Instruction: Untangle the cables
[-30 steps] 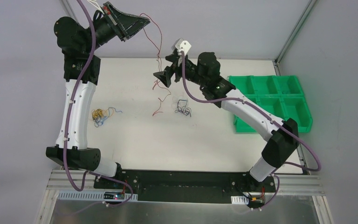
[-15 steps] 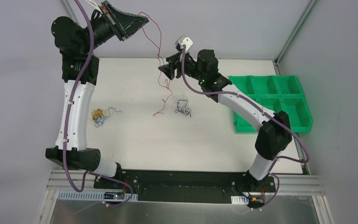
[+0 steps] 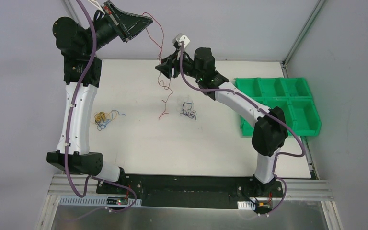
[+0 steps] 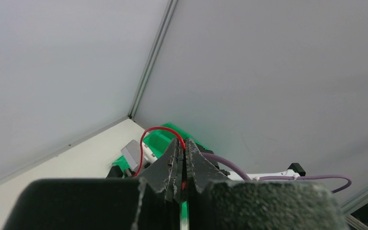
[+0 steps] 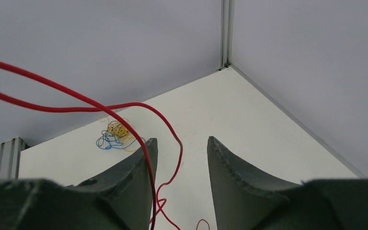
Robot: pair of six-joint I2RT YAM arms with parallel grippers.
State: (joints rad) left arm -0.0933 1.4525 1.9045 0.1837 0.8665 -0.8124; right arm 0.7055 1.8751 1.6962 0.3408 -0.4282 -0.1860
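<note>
While clamped in left gripper [image 4: 183, 165], red wire [image 4: 159, 128] seemingly against parted right gripper [image 5: 179, 142].

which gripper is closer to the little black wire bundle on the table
Right. The right gripper hangs just beyond the black wire bundle, slightly to its left in the top view; the left gripper is raised much farther back and left, shut on the red wire.

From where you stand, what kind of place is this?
Likely a robot test bench: a white table boxed by plain grey panels, green bins at its side, the left pincer pinching a red wire.
</note>
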